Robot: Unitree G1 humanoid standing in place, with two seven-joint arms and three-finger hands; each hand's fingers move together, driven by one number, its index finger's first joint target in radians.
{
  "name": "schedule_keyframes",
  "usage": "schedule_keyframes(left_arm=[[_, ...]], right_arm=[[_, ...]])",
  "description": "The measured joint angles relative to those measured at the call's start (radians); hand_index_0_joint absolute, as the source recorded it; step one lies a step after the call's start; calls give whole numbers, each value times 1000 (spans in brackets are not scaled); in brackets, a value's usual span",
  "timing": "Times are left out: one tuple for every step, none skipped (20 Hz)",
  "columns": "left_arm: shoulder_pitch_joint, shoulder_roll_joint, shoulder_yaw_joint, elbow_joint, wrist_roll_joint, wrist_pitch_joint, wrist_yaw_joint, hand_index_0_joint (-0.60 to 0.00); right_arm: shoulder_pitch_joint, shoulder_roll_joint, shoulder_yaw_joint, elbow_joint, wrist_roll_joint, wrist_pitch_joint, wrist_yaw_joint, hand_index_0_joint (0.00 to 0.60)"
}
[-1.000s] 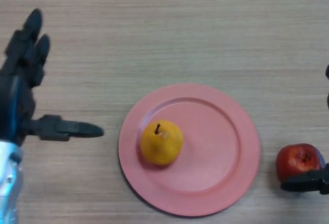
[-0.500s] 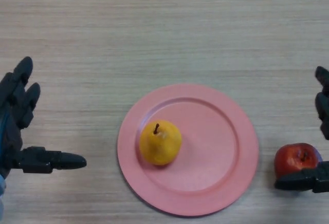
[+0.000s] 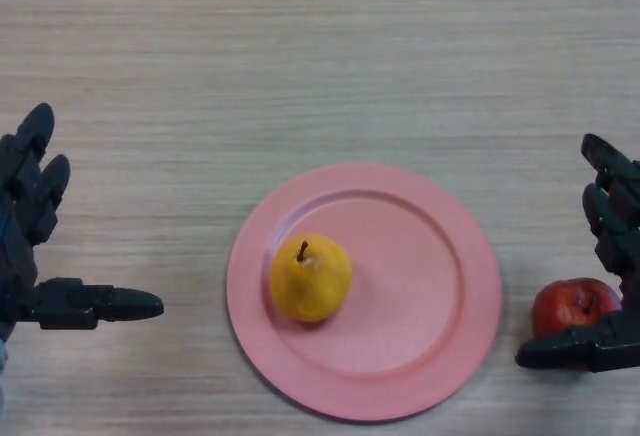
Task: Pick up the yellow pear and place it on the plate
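The yellow pear (image 3: 310, 277) with a dark stem sits upright on the left part of the pink plate (image 3: 430, 286). My left hand (image 3: 30, 246) is open at the left edge, well apart from the plate, thumb pointing right toward it. My right hand (image 3: 610, 256) is open at the right edge, its thumb lying in front of a red apple (image 3: 572, 306) and its fingers behind it. Neither hand holds anything.
The wooden table (image 3: 320, 56) stretches bare behind the plate. The red apple lies on the table just right of the plate, between my right hand's thumb and fingers.
My left hand has drawn back to the left and downward, away from the plate. My right hand has come further into view at the right edge, around the apple.
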Motion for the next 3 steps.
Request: schedule_keyframes(left_arm=[[0,0,0,0,0,0,-2,0],[0,0,0,0,0,0,-2,0],[0,0,0,0,0,0,-2,0]], right_arm=[[-3,0,0,0,0,0,0,0],[-7,0,0,0,0,0,-5,0],[-8,0,0,0,0,0,-9,0]])
